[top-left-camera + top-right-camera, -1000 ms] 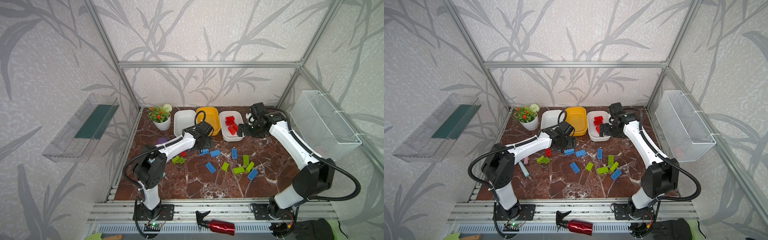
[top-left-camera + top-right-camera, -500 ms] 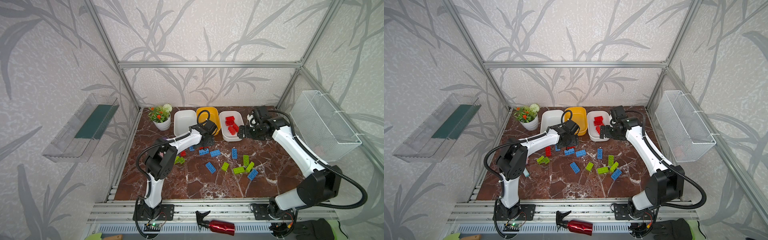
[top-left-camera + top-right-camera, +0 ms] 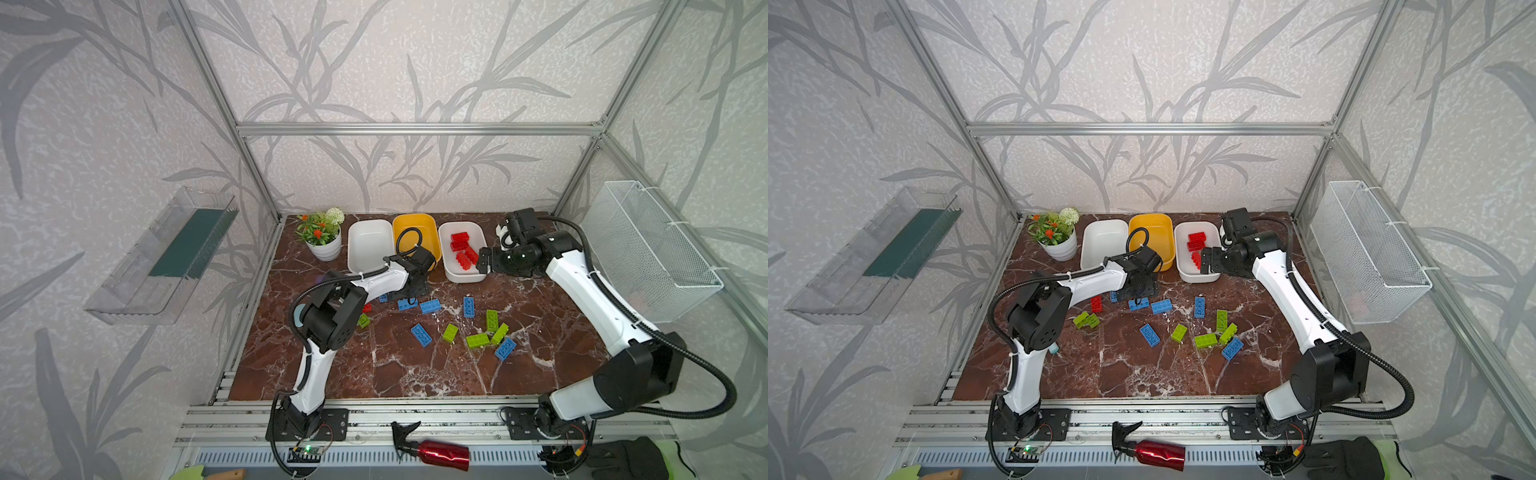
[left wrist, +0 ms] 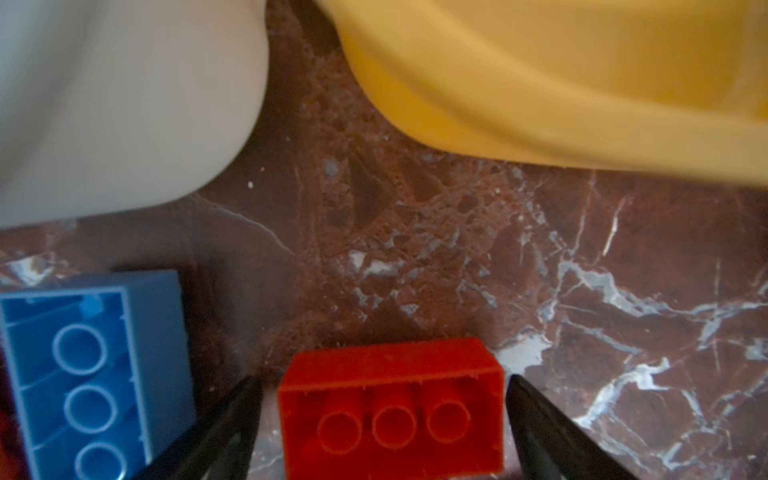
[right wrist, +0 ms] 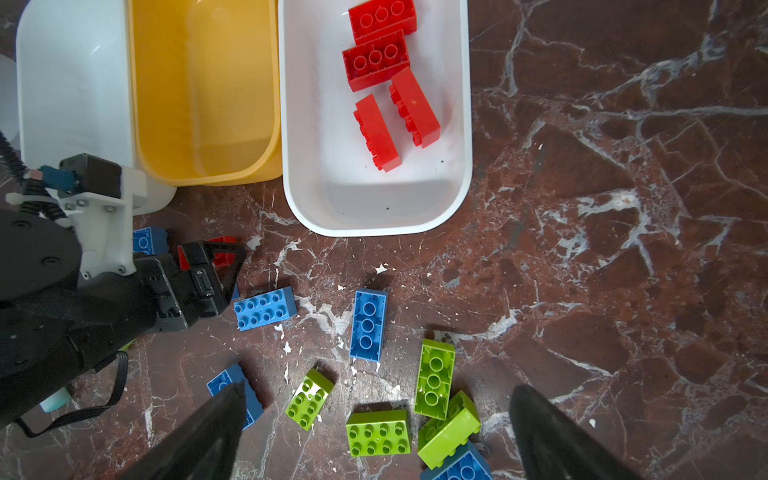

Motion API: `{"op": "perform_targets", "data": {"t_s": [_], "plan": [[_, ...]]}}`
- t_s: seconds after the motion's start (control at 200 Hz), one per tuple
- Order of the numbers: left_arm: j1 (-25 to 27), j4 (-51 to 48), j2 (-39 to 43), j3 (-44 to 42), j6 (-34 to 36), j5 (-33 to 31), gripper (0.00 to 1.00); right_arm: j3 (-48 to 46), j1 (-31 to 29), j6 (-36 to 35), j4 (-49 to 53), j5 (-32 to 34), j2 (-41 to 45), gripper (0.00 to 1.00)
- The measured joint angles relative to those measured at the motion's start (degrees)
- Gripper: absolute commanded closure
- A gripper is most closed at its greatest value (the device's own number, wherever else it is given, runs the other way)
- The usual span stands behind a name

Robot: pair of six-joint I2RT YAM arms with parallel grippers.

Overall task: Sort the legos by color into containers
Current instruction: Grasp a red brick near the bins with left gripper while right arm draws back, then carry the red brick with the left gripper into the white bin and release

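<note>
Three tubs are standing in a row at upper centre of both top views: empty white tub (image 3: pixel 368 245), empty yellow tub (image 3: pixel 419 226), second white tub (image 3: pixel 478 241) holding four red legos (image 3: pixel 460 237). Below, blue legos (image 3: pixel 430 306) and lime legos (image 3: pixel 478 340) are lying scattered.

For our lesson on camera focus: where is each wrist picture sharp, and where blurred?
Left wrist view: the empty white tub and yellow tub are smeared and soft, the red brick between the jaws crisper; right wrist view: the red bricks in their white tub and the marble tabletop are sharp, only the dark jaws at the edge blurred.
</note>
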State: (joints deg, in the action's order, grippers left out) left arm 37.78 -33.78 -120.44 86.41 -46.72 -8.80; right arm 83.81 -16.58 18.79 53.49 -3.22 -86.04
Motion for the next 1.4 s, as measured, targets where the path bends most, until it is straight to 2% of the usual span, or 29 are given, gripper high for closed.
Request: {"op": "perform_targets", "data": {"t_s": [0.16,0.255,0.375,0.53,0.755,0.86,1.02,1.16,1.404], "plan": [[-0.1,0.2,-1.1,1.6,0.1,0.3,0.21,0.0,0.0,0.0,0.8,0.6,-0.1,0.01],[-0.1,0.2,-1.3,2.0,0.3,0.3,0.31,0.0,0.0,0.0,0.9,1.0,-0.1,0.01],[-0.2,-0.5,-1.7,2.9,0.3,0.3,0.55,0.0,0.0,0.0,1.0,1.4,-0.1,0.01],[-0.2,-2.0,-1.7,4.2,0.6,0.3,0.65,0.0,0.0,0.1,1.0,1.8,0.0,0.01],[-0.1,-5.9,-0.8,4.9,1.8,0.3,0.67,-0.9,0.0,0.8,0.7,1.7,0.9,0.01],[-0.1,-8.7,0.0,8.4,3.2,0.1,0.67,-2.4,0.0,1.3,0.5,1.7,2.9,0.01],[0.0,-11.5,0.2,18.6,5.6,0.3,0.65,-4.9,0.0,2.2,0.7,2.0,7.3,0.01],[0.3,-13.2,-0.8,29.3,7.0,3.0,0.64,-7.7,0.0,3.1,0.9,3.0,12.4,0.01],[1.6,-14.7,-13.0,49.9,7.6,11.1,0.62,-12.9,0.0,6.0,3.3,5.3,22.8,0.01]]}}
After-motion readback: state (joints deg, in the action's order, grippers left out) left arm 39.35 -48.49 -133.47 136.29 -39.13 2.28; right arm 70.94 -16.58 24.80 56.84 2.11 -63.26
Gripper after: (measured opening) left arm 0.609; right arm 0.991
